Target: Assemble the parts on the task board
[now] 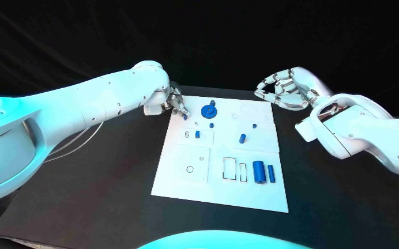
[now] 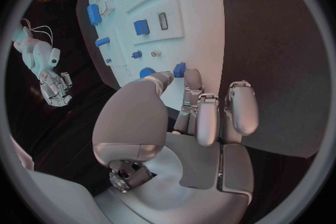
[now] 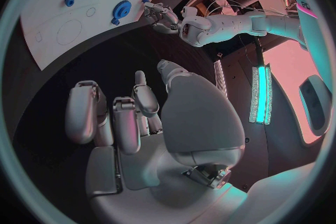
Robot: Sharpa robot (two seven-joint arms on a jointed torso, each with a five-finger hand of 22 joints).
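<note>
Reaching left hand [image 1: 173, 102] toward far left corner of task board [image 1: 187, 174], fingers apart, holding nothing, tips beside blue round part [image 1: 208, 110]. Right hand [image 1: 284, 89] hovers off board, curled, empty. Next, likely: pinch part cleanly.

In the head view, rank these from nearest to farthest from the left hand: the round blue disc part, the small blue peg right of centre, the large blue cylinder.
From the left hand:
1. Round blue disc part, beside it at the board's far end.
2. Small blue peg, mid-board, right of centre.
3. Large blue cylinder, near the board's near right corner.
</note>
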